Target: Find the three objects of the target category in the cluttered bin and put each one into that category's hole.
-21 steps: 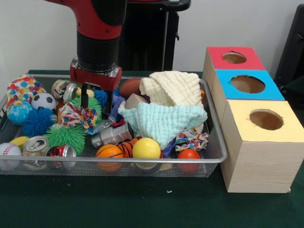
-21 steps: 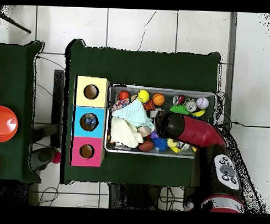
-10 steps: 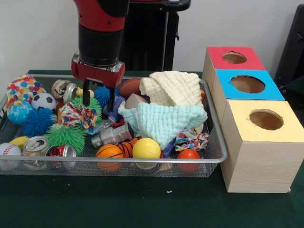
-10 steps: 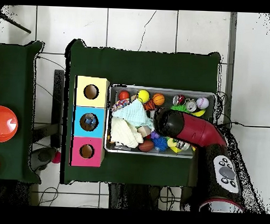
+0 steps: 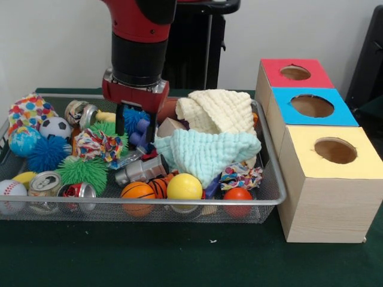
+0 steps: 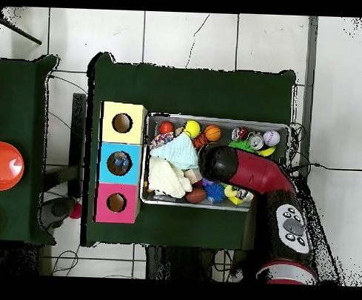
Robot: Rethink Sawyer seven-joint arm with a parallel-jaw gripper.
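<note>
My gripper [image 5: 136, 133] hangs open and empty in the wire bin [image 5: 272, 179]. Its fingers straddle a blue spiky ball [image 5: 134, 119] and a purple-blue toy [image 5: 141, 134], just left of the mint cloth [image 5: 206, 152]. A cream cloth [image 5: 218, 110] lies behind the mint one. A colourful rope toy [image 5: 96, 145] and a green spiky ball [image 5: 81, 170] sit to the gripper's left. An orange basketball [image 5: 137, 191], a yellow ball [image 5: 184, 186] and a red ball [image 5: 238, 194] line the front wall. In the overhead view the arm [image 6: 235, 167] hides the gripper.
Right of the bin stand three boxes with holes: red [image 5: 295, 72], blue [image 5: 312, 106] and yellow [image 5: 335, 150]. Cans [image 5: 45, 182], a baseball [image 5: 12, 190], a soccer ball [image 5: 55, 127] and a blue spiky ball [image 5: 46, 153] crowd the bin's left end. A silver toy [image 5: 142, 170] lies mid-bin.
The arm has shifted right in the front view, from above the rope toy to above the blue spiky ball beside the cloths. The gripper stays open and holds nothing.
</note>
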